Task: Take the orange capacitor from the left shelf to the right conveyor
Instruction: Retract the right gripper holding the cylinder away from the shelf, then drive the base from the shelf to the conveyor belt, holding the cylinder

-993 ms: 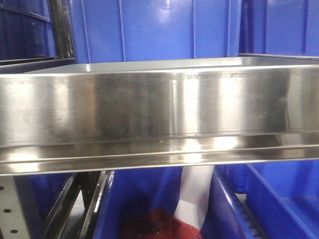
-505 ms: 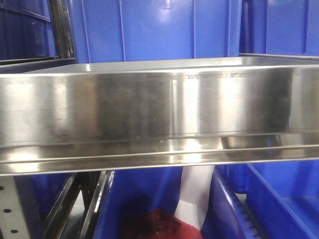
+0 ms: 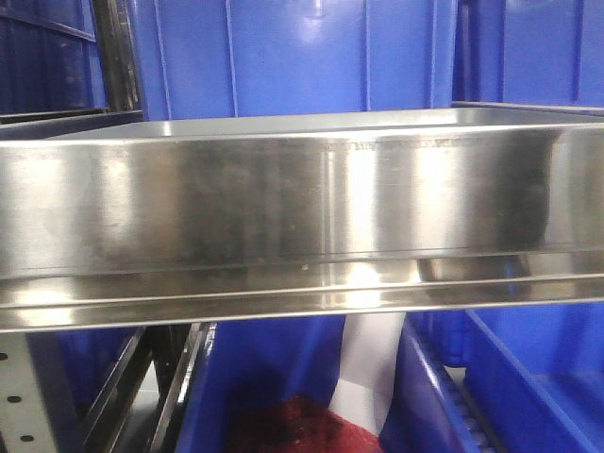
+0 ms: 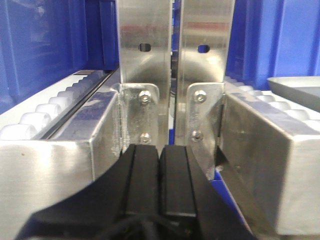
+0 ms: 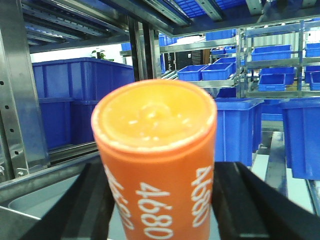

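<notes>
The right gripper (image 5: 157,210) is clamped on the capacitor (image 5: 155,150), its black fingers (image 5: 90,200) pressing the can's two sides low down, so the can is in the air and off the shelf (image 3: 283,203), upright, with most of its body standing above the pads. That is the main risk, as I judge it: a smooth round can gripped near its base could tilt or slide out on a quick swing towards the conveyor. A grey rack post (image 5: 20,100) stands close on one side and could clip the can during a turn. The left gripper (image 4: 160,175) is pressed together on nothing, close in front of steel brackets (image 4: 142,115) between roller rails (image 4: 45,112); a move of the base could knock it against them. The only legible writing is "4680", white and running vertically around the can, visible several times; no brand shows, and the bins (image 3: 283,57) carry no readable labels.
</notes>
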`<action>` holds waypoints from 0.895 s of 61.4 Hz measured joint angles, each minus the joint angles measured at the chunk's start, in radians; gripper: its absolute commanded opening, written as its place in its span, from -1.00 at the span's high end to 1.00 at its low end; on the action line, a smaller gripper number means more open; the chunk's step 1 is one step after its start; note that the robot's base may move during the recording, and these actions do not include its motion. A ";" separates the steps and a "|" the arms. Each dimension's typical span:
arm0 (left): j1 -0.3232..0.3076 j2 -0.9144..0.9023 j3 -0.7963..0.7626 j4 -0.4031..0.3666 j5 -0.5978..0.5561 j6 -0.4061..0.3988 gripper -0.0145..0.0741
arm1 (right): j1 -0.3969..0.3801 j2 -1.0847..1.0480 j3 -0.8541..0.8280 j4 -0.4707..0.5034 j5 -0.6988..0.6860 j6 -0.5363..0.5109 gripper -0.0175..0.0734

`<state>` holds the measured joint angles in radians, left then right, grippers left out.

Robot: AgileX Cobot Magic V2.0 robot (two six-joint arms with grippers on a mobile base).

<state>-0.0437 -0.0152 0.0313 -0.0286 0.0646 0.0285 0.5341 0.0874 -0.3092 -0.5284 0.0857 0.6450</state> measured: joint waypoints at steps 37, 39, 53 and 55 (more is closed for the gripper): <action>0.000 0.000 0.000 0.000 0.000 0.000 0.96 | 0.000 0.000 0.001 0.000 -0.005 0.000 0.50; 0.000 0.000 0.000 0.000 0.000 0.000 0.96 | 0.000 0.000 0.002 0.000 -0.005 0.000 0.50; 0.000 0.000 0.000 0.000 -0.002 0.000 0.96 | 0.000 0.000 0.002 0.000 -0.005 0.000 0.50; 0.000 0.000 0.000 0.000 -0.002 0.000 0.96 | 0.000 0.000 0.002 0.000 -0.005 0.000 0.50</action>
<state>-0.0437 -0.0152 0.0313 -0.0286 0.0625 0.0285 0.5341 0.0874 -0.3068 -0.5284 0.0809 0.6450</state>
